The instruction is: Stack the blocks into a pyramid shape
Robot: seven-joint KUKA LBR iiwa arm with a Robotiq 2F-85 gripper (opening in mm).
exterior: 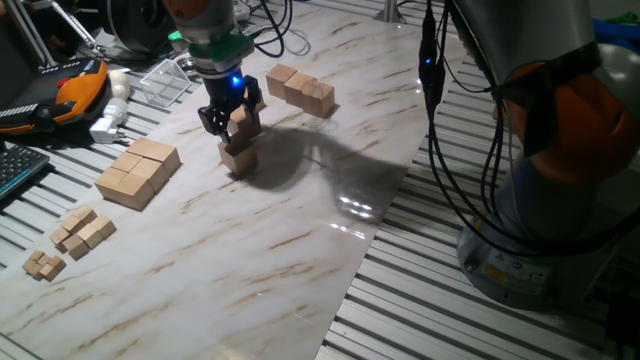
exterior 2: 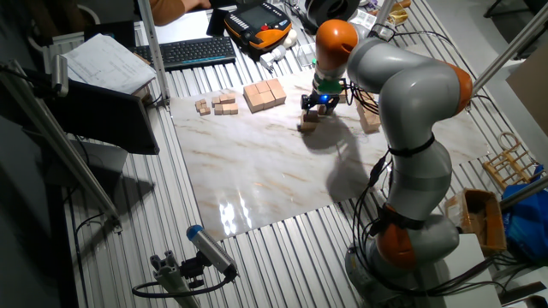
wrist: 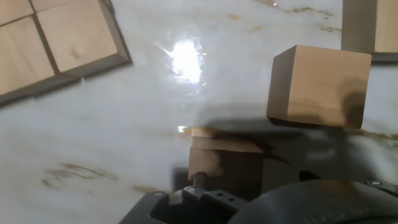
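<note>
Holding one block (exterior: 241,122), gripper (exterior: 230,118), marble table (exterior: 250,260)

Light falls from overhead, moderately bright. The marble sheet (exterior: 300,250) throws back white glare near its front edge in one fixed view, and again in the other fixed view and the hand view (a blown-out patch there). The arm (exterior 2: 402,94) casts a soft dark shadow across the sheet. The hand view is soft, its foreground dark and blurred; both fixed views are slightly grainy.
</note>
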